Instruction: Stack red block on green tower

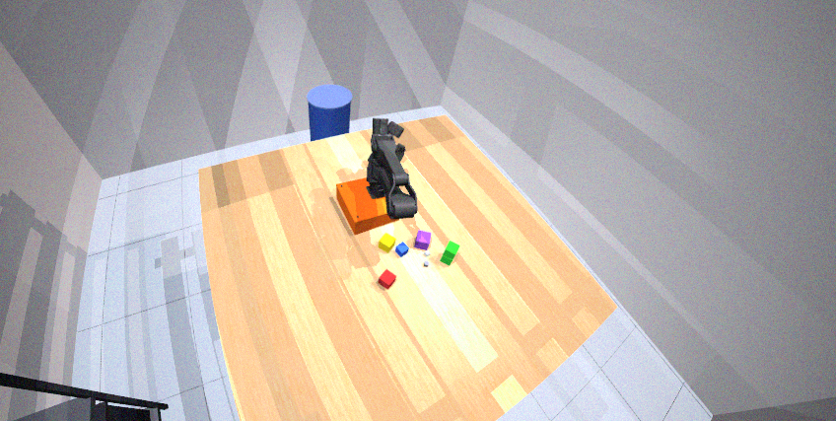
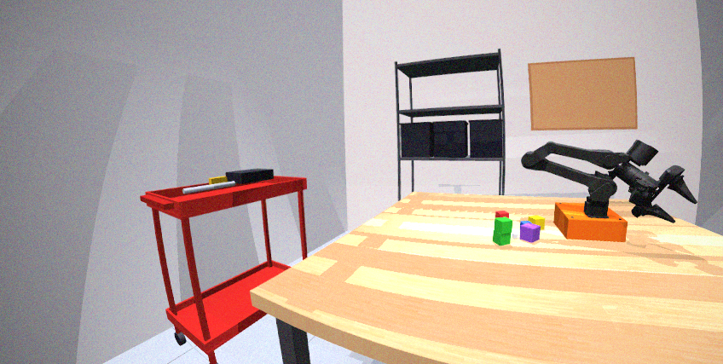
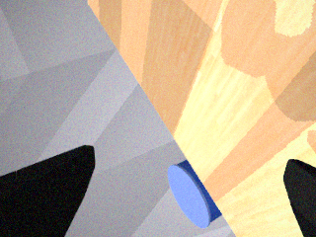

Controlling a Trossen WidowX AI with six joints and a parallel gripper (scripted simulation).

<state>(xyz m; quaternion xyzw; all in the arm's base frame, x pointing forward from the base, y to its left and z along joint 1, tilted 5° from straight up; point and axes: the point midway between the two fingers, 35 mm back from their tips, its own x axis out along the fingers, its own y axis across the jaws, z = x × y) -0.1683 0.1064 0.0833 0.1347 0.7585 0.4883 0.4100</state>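
The red block lies on the table, apart from the other blocks. In the exterior view it is partly hidden behind the green tower. The green tower is two green blocks, one on the other, and stands upright. The upper block looks slightly offset from the lower one. My gripper is open and empty. It is on the far side of the arm's base from the blocks, well away from them, and above the table.
A purple block, a blue block and a yellow block lie between the orange base and the tower. Two tiny pale pieces lie near the tower. A blue cylinder stands beyond the table edge.
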